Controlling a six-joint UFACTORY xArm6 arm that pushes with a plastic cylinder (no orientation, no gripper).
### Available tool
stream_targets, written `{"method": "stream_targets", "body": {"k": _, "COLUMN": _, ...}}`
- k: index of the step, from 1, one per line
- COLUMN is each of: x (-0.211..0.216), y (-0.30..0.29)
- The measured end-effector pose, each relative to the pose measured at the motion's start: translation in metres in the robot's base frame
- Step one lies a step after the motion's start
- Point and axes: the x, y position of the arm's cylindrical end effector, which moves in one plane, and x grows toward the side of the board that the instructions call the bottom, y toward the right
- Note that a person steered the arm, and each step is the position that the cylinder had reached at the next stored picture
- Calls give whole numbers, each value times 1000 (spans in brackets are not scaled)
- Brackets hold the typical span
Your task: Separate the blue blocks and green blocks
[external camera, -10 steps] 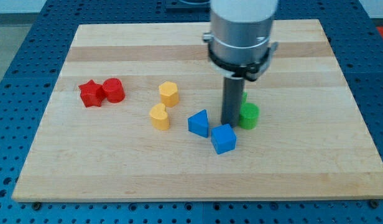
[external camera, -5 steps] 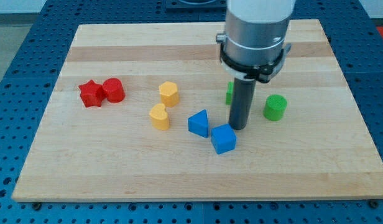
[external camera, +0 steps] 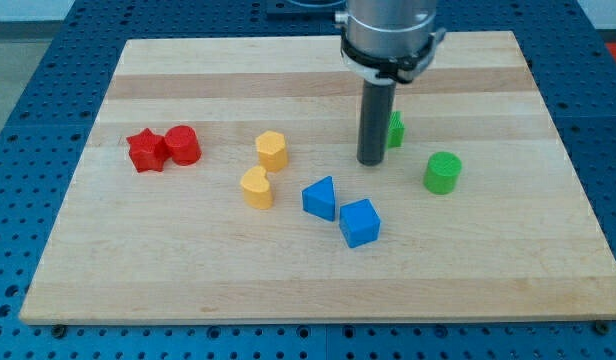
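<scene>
No gripper is fitted, so no gripper state can be told; my tip [external camera: 372, 161] is placed on the wooden worktop [external camera: 488, 260], above the blue triangular block [external camera: 320, 198] and blue cube [external camera: 359, 222]. The green cylinder [external camera: 443, 172] is already parted to the right; the other green block [external camera: 395, 129], half hidden just beside the rod, remains to be moved.

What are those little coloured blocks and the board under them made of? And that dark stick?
The blocks, such as the blue cube and green cylinder, look like matte moulded plastic: flat, even colour. The board looks like pale wood, with lengthwise grain stripes. The rod, ending at my tip, looks like dark metal or plastic; hard to tell.
</scene>
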Motion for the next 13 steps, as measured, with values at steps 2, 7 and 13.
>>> {"method": "stream_targets", "body": {"k": 2, "x": -21, "y": 8}}
{"method": "stream_targets", "body": {"k": 7, "x": -127, "y": 4}}
{"method": "stream_targets", "body": {"k": 13, "x": -48, "y": 63}}
